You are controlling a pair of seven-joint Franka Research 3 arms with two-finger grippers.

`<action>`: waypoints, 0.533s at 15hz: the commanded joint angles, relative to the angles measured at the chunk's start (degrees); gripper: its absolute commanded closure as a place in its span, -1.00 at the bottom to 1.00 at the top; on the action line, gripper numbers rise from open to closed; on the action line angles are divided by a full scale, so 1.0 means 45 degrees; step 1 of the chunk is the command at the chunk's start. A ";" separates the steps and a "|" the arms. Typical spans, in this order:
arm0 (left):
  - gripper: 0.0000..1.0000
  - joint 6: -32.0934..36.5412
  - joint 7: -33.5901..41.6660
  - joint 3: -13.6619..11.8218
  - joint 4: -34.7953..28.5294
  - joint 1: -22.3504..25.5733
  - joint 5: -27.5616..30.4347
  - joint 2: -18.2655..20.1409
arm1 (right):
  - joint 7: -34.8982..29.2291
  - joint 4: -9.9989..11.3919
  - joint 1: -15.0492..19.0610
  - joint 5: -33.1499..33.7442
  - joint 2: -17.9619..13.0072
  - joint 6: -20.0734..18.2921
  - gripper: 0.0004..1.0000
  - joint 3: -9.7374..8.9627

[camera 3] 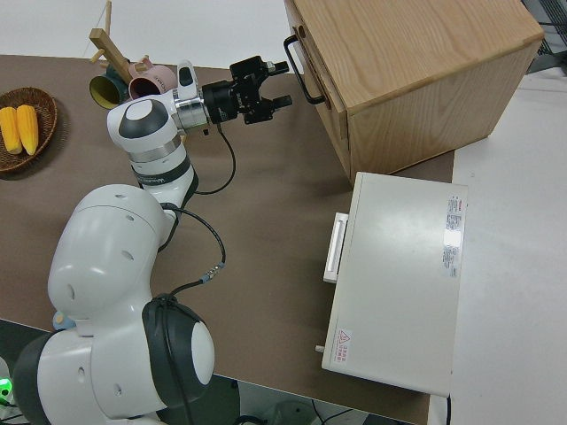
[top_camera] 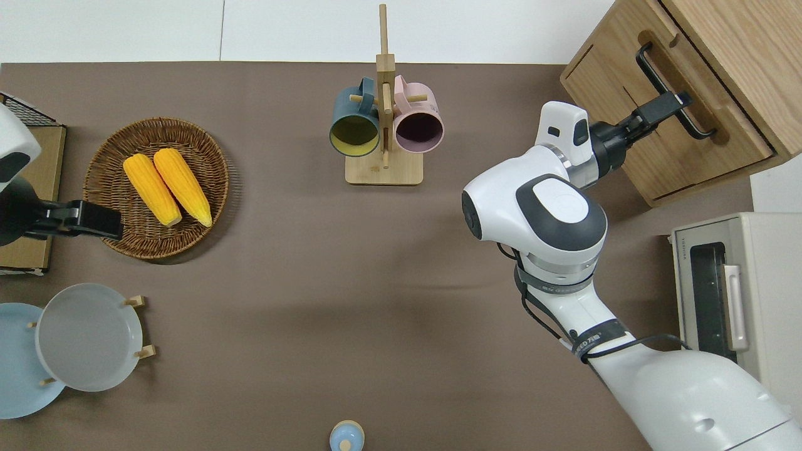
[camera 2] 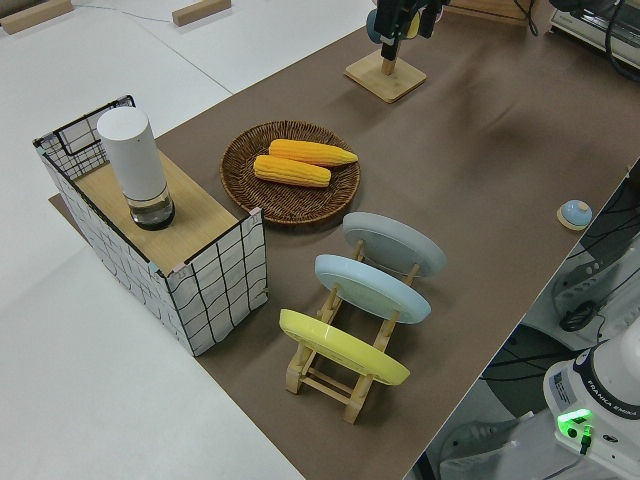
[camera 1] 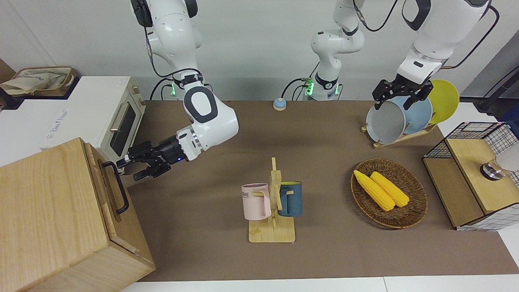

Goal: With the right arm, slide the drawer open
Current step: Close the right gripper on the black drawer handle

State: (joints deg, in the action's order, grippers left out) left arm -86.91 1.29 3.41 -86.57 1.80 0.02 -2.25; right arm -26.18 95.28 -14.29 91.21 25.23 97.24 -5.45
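The light-wood drawer is shut in its cabinet at the right arm's end of the table. Its black U-shaped handle shows in the overhead view and the right side view too. My right gripper is open and empty, with the blue light at its wrist. In the overhead view the right gripper is at the half of the handle nearer the robots. In the right side view it points at the handle. I cannot tell whether it touches. My left gripper is parked.
A white toaster oven stands beside the cabinet, nearer the robots. A wooden mug rack with two mugs is mid-table. A basket with corn, a plate rack and a wire-mesh rack are toward the left arm's end.
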 commanded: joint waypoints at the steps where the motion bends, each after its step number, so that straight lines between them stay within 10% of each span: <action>1: -0.99 0.0250 0.0123 0.0081 0.0312 0.0049 -0.0219 -0.0145 | -0.0335 0.0077 0.0050 0.0960 0.0175 0.0050 -0.95 0.0215; 8: -0.99 0.0250 0.0123 0.0081 0.0331 0.0049 -0.0219 -0.0145 | -0.0882 -0.0001 0.0148 0.1567 0.0312 0.0226 -0.85 0.0489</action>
State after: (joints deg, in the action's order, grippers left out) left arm -86.91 1.29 3.41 -86.57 1.80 0.02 -2.25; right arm -28.31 95.28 -14.27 96.09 26.19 97.25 -3.50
